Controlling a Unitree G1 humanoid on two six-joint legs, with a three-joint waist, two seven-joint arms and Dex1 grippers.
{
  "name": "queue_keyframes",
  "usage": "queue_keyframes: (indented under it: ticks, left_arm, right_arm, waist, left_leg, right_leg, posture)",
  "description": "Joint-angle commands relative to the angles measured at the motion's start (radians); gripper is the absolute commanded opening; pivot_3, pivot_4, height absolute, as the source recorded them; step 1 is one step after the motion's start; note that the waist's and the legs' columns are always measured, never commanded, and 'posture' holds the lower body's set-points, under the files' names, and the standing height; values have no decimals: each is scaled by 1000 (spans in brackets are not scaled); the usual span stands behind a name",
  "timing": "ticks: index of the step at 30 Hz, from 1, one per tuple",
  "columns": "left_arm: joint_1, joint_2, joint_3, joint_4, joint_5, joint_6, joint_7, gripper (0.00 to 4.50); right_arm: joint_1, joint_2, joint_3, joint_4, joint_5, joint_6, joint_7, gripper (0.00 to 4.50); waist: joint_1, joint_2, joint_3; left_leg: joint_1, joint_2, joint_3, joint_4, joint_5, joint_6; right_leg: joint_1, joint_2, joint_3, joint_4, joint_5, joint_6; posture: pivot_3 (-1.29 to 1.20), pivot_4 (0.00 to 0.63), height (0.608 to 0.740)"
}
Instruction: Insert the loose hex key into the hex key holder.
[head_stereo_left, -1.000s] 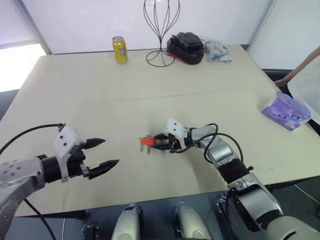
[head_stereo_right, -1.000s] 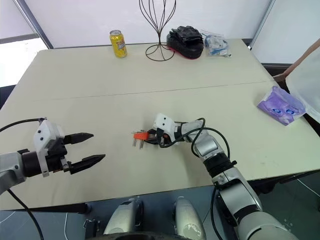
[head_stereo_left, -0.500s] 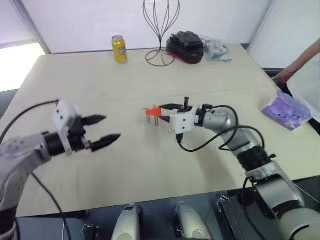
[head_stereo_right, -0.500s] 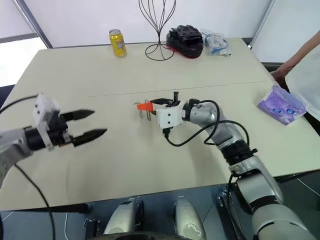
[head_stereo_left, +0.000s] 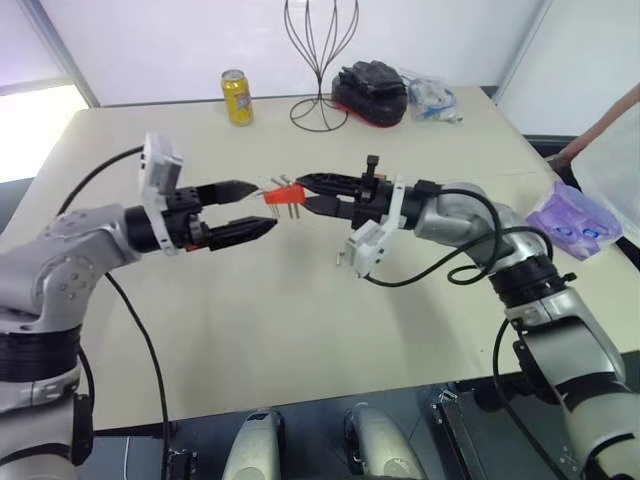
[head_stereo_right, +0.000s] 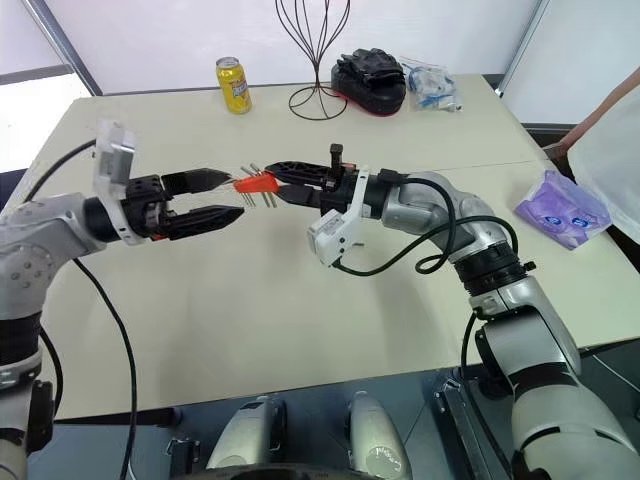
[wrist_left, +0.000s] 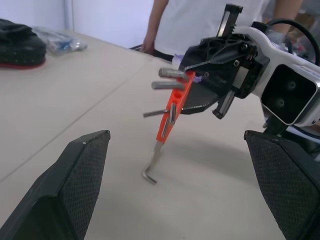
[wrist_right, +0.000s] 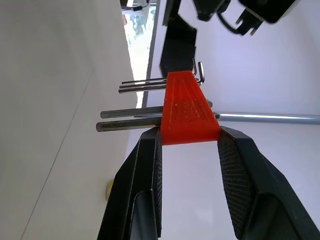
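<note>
The hex key holder (head_stereo_left: 283, 193) is a small red block with several thin grey keys through it. It hangs above the table (head_stereo_left: 300, 330), and my right gripper (head_stereo_left: 303, 192) is shut on its wide end (wrist_right: 187, 107), pointing left. One key with a bent end (wrist_left: 149, 176) sticks out of the holder's thin end. The loose hex key lies on the table, apart from these keys. My left gripper (head_stereo_left: 262, 205) is open and level. It faces the holder (wrist_left: 172, 107) from the left, fingertips just short of it and not touching.
At the table's far edge stand a yellow can (head_stereo_left: 238, 97), a wire stand (head_stereo_left: 322, 60), a black bag (head_stereo_left: 372, 90) and a clear plastic bag (head_stereo_left: 430, 98). A purple pack (head_stereo_left: 575, 222) lies at the right edge, near a person's arm (head_stereo_left: 600, 130).
My right gripper lifted the holder off the table and rolled over with it. My left gripper rose and moved right, towards the holder, staying open.
</note>
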Motion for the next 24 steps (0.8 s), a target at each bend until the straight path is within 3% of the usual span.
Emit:
queue_keyframes:
  ticks: [1,24]
  left_arm:
    - [-38,-5,11,-1,-15,-7,-18,4500]
    - [-65,-80,6,18,4,-42,-27,4500]
  right_arm:
    - [-40,-2,-28,-17,34,-20,-16,1013]
    - [-13,2,-11,-48,125,-18,86,1013]
  waist:
    - [0,0,0]
    - [1,0,0]
  left_leg:
    - [0,0,0,0,0,0]
    - [0,0,-1,3,0,0]
  right_leg:
    - [0,0,0,0,0,0]
    - [0,0,0,5,0,0]
  posture:
    - [0,150,740]
    - [0,150,740]
